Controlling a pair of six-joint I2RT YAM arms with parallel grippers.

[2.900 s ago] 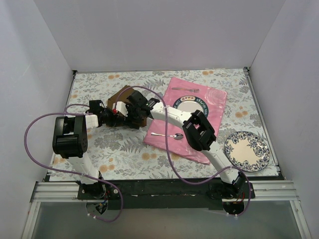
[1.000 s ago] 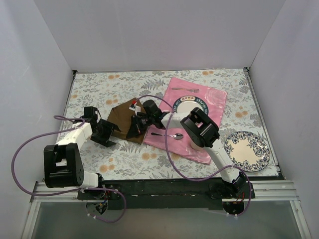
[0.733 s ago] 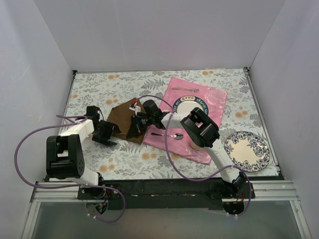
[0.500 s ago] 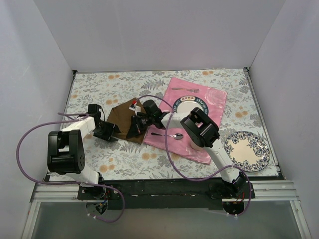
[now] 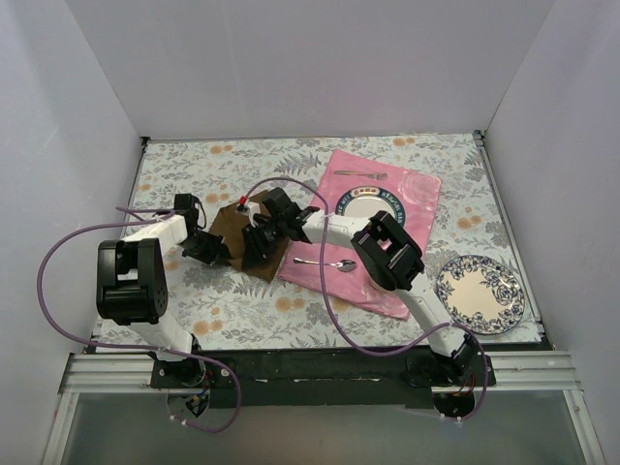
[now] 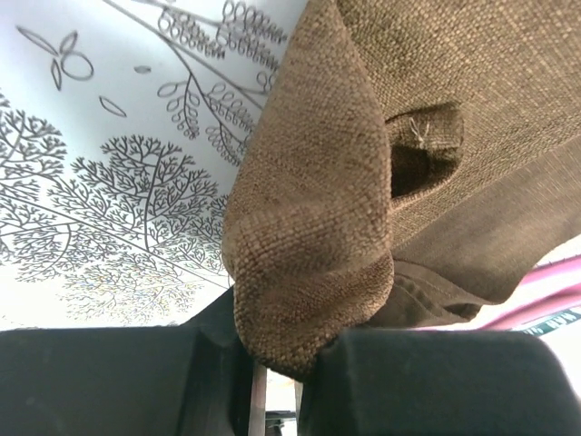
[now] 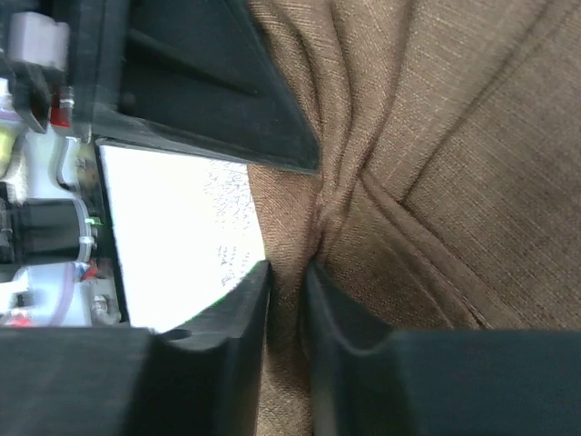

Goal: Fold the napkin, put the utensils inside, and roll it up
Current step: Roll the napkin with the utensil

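The dark brown napkin [image 5: 232,231] is left of centre in the overhead frame. It sits bunched and partly raised off the leaf-printed desk [image 5: 194,174], and its right corner reaches the edge of the pink cloth mat [image 5: 387,252].

The left claw [image 5: 215,250] is at the napkin's left edge. In its wrist view a thick folded hem of the coarse weave is squeezed between the two black fingers [image 6: 118,381] at the bottom of the frame. The rest of the cloth rises toward the upper right, and the printed desk surface shows at the upper left.

The right claw [image 5: 254,247] comes in from the mat side onto the middle of the napkin, close beside the left one. Its wrist view shows the fingers [image 7: 218,363] nearly together, with a ridge of cloth in the narrow slot between them. Creases fan out from that spot, so it appears to be pinching the napkin, though how firmly is unclear. The other arm's black finger fills the upper left of that frame.

A spoon [image 5: 326,263] lies on the mat's lower left part, apart from the napkin. A fork [image 5: 360,174] lies along the mat's top edge. Between them on the mat sits a blue-rimmed plate [image 5: 373,205]. A blue floral plate [image 5: 480,294] rests on the desk at the lower right, just off the mat.
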